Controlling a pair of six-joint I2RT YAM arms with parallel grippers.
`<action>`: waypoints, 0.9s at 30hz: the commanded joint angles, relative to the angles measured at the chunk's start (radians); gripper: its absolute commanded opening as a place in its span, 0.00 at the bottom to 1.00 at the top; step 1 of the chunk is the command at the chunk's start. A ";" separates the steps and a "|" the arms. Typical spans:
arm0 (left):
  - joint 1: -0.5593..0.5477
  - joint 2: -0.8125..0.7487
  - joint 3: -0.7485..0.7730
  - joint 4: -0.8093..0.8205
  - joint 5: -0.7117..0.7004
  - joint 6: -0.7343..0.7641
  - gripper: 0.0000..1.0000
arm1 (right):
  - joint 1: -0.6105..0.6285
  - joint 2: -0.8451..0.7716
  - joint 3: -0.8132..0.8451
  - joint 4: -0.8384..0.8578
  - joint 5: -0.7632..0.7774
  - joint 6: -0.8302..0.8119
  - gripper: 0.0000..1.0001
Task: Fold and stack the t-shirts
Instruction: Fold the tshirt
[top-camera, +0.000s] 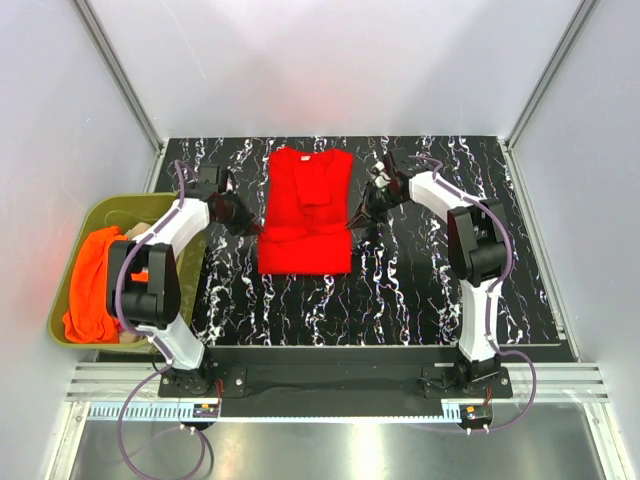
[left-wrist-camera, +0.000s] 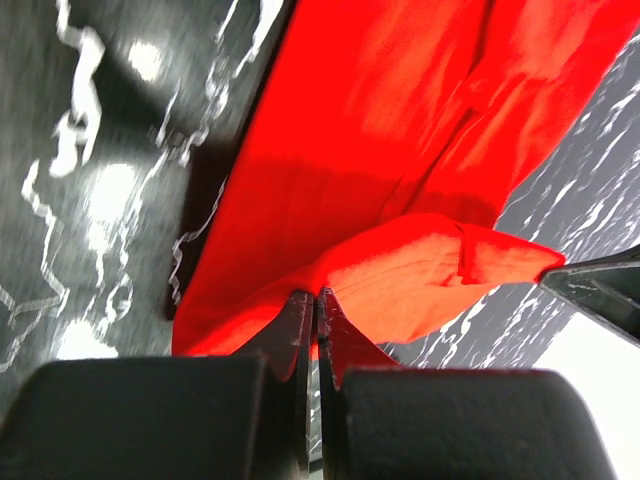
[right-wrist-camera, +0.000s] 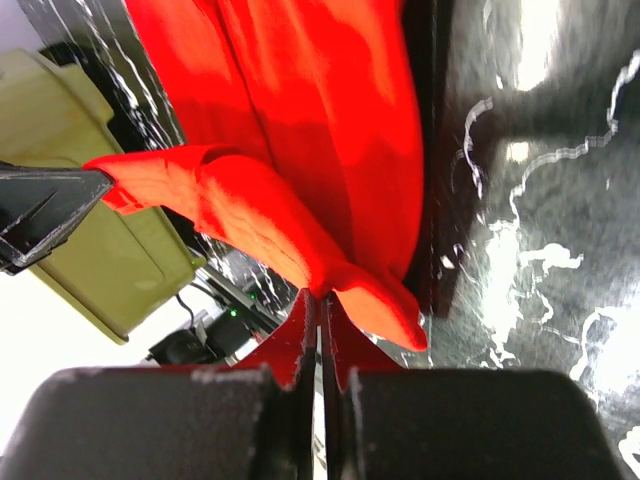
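My left gripper (left-wrist-camera: 316, 305), right gripper (right-wrist-camera: 320, 305) both clamped on red t-shirt (top-camera: 305, 225) side edges. Cloth soft, limp, light; pinch edges, expect sag.

T-shirt (top-camera: 305, 215) at centre of table (top-camera: 420, 290), tub (top-camera: 100, 207) off left edge.

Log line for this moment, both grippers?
left gripper: shut on red shirt edge | right gripper: shut on opposite edge | orange shirt: in tub
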 joint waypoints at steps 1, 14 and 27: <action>0.014 0.039 0.102 0.041 0.027 0.013 0.00 | -0.007 0.029 0.088 -0.046 0.006 -0.013 0.00; 0.032 0.234 0.241 0.045 0.075 0.011 0.00 | -0.041 0.160 0.223 -0.100 0.002 -0.031 0.00; 0.046 0.311 0.303 0.038 0.078 0.030 0.00 | -0.056 0.237 0.326 -0.112 -0.027 -0.036 0.00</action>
